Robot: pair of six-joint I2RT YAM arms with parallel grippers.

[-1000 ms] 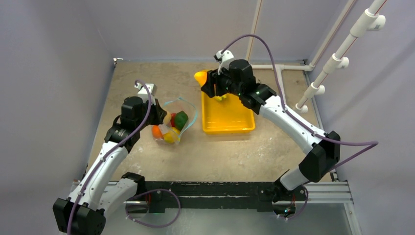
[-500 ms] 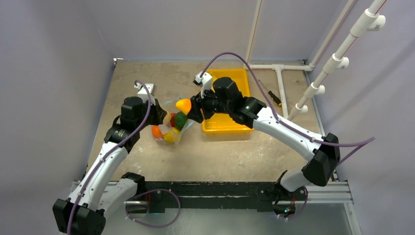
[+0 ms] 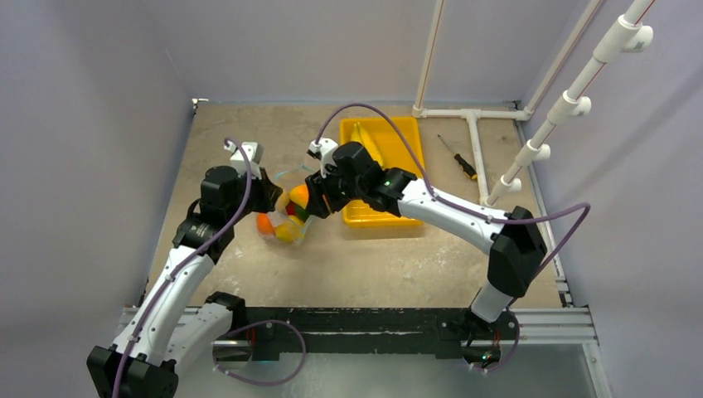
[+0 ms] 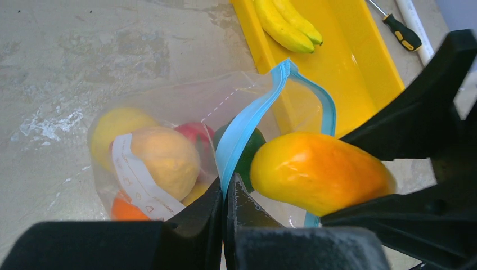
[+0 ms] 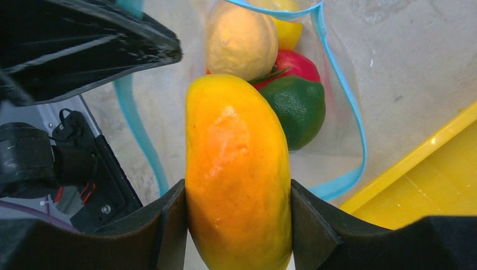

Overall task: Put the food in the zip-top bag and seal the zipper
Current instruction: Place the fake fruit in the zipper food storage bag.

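The right gripper [image 5: 239, 236] is clamped across the middle of the mango [image 5: 236, 157], which is held just over the open mouth of the zip-top bag [image 4: 185, 98]. The left gripper [image 4: 225, 205] is closed on the teal zipper [image 4: 250, 115]. The mango is judged smooth, rigid and light, the clear film floppy and slippery. 1 bunch of bananas [image 4: 284, 22] lies in the glossy yellow tray [image 4: 360, 62].

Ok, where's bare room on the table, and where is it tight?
Bare tabletop lies on the near side of the clear zip-top bag and the yellow rectangular tray, and at the far-left corner. Tight at the bag's mouth: the left gripper pinches the teal-blue zipper, the right gripper holds the orange mango.
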